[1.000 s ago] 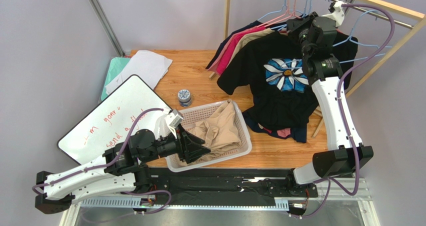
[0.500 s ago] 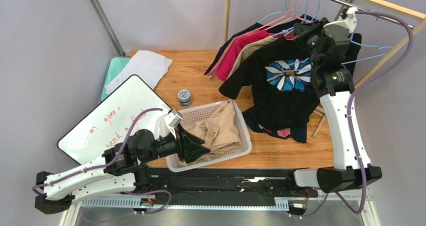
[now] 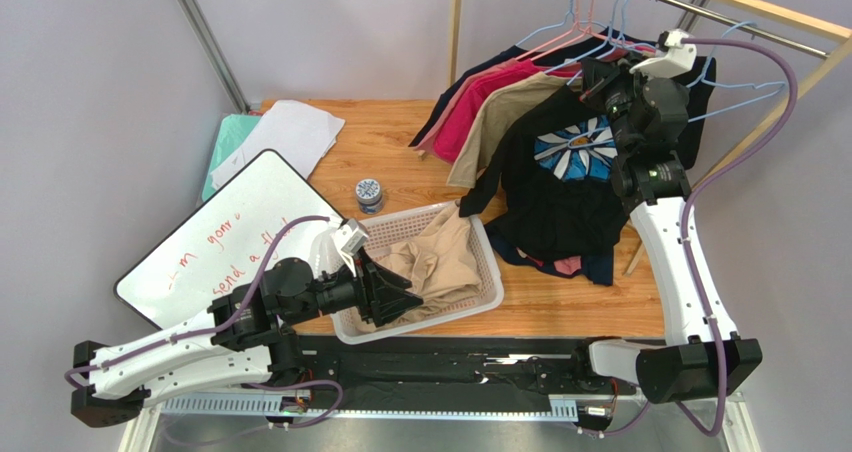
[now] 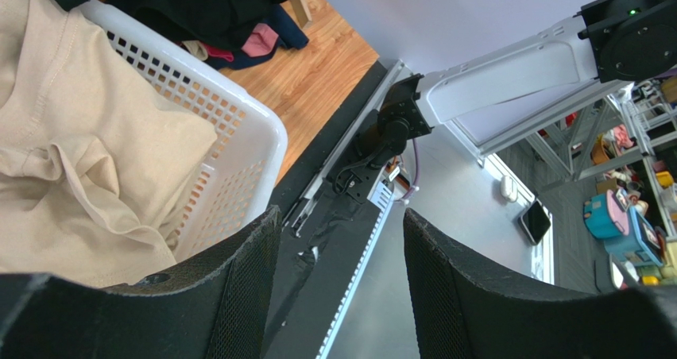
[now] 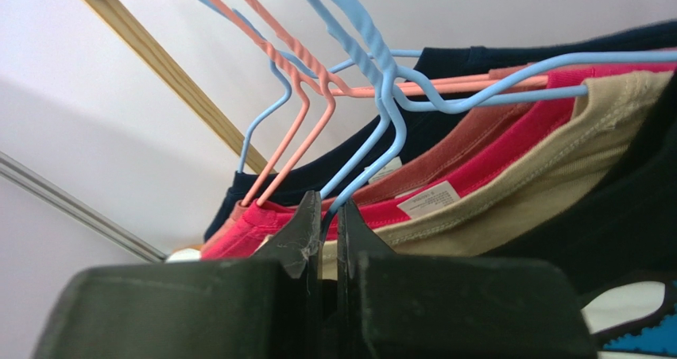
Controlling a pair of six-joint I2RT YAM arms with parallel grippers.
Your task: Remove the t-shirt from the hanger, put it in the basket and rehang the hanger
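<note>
My right hand [image 3: 597,75] is up at the rail over the far right corner of the desk, clenched on a strand of the blue hanger [image 5: 387,97]. The black t-shirt [image 3: 560,197] hangs just below it, its hem draping down to the desk near the right edge. My left hand [image 4: 342,283] sits released above the white basket [image 4: 238,117] at the near edge. My worry is that the blue wire crosses the pink hanger [image 5: 298,97] close to my grip. A pull could drag the neighbouring shirts off too, or the thin wire could slip from my pinch.
</note>
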